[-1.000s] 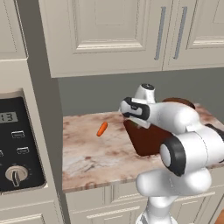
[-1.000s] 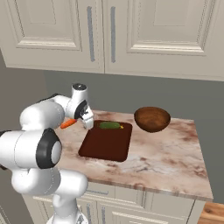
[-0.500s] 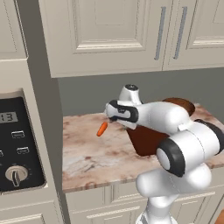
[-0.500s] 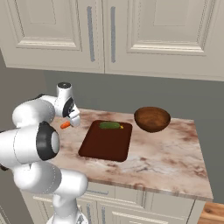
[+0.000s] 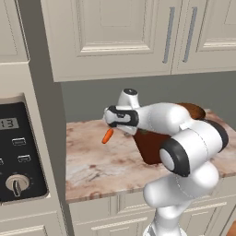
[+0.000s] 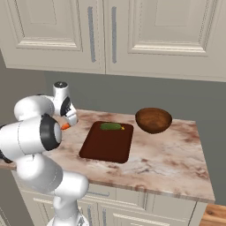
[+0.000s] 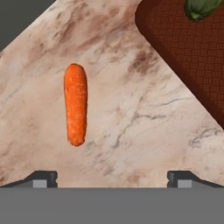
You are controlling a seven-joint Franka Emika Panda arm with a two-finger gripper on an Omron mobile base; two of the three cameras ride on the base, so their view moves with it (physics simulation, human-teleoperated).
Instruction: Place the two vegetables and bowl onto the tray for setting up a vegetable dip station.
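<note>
Carrot (image 7: pixel 75 104) is lying left of the wide-open, empty gripper (image 7: pixel 112 177), so descending now risks missing it.

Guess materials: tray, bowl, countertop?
Tray: dark reddish-brown, matte, with a fine crosshatch texture; probably wood or moulded plastic.
Bowl: brown, with streaks that look like wood grain and a slight sheen.
Countertop: beige, brown-veined, looks like polished marble or granite.

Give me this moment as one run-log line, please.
gripper: open above carrot | cucumber: on tray | bowl: on counter
</note>
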